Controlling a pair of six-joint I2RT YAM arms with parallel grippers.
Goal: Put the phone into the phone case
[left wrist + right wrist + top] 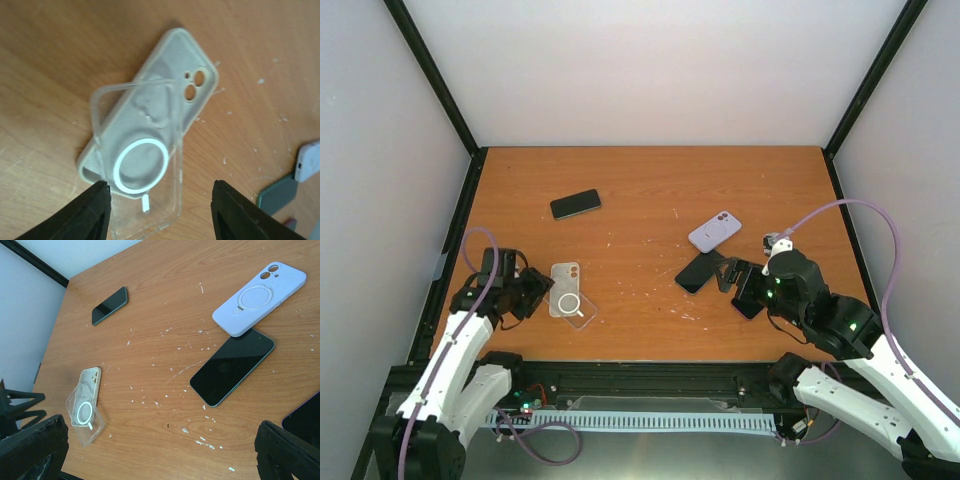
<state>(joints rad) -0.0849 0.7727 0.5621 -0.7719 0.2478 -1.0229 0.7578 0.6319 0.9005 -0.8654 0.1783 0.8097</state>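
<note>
While the left jaws stand partly apart above the table, just left of the clear case [140, 170], the right jaws hang wide open over the table [650, 180] on the right.
Near the table's left front, the clear case lies askew on top of a beige case [167, 59]; the left fingers [92, 212] are still above and short of it, with nothing between them. One dark phone [575, 204] lies alone, well apart, toward the far left. A second phone [698, 271] lies screen up right of centre, its far end just under the corner of a lilac case [715, 232]. A third phone [750, 297] is next to it, partly hidden beneath the right jaws, which hold nothing.
</note>
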